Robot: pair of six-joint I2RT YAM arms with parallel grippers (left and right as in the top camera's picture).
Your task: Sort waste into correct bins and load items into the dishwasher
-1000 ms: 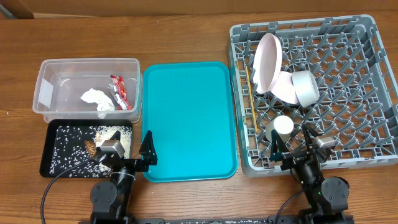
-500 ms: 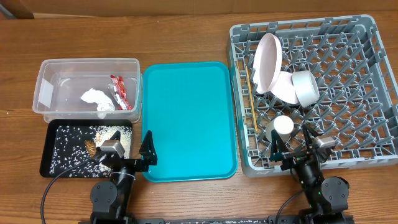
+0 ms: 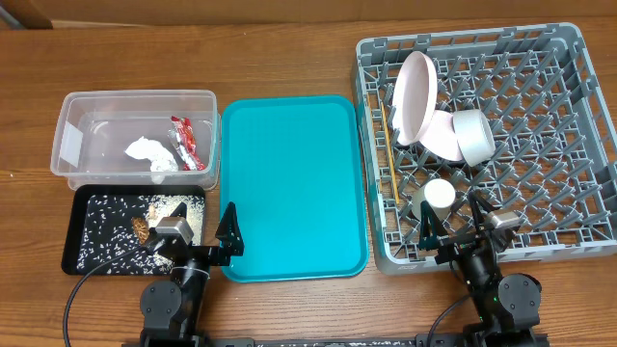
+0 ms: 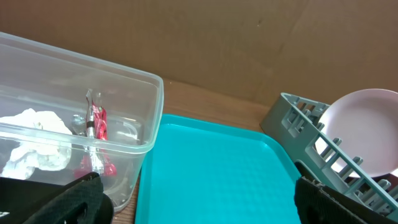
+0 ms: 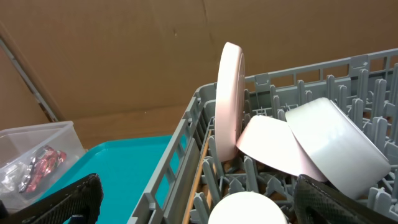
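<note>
Wooden counter [image 3: 289, 58] seen from above. Left end effector [image 4: 199, 208] spread wide and empty, above near corners of black tray [image 3: 77, 262] and teal tray [image 3: 294, 173]; clear tub [image 3: 135, 95] with napkin [image 3: 147, 149] and wrapper [image 3: 183, 140] beyond. Right end effector [image 5: 199, 208] equally spread and empty, at near edge of grey rack [image 3: 559, 116], white cup [image 3: 440, 196] just ahead, large plate [image 3: 416, 92] and bowl [image 3: 474, 135] behind.

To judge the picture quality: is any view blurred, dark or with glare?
Overhead: sharp and evenly lit, the dish rack pegs distinct. Left wrist: clear tub sharp with small highlights, near fingers dark and blurred. Right wrist: large plate sharp, cup cropped.
</note>
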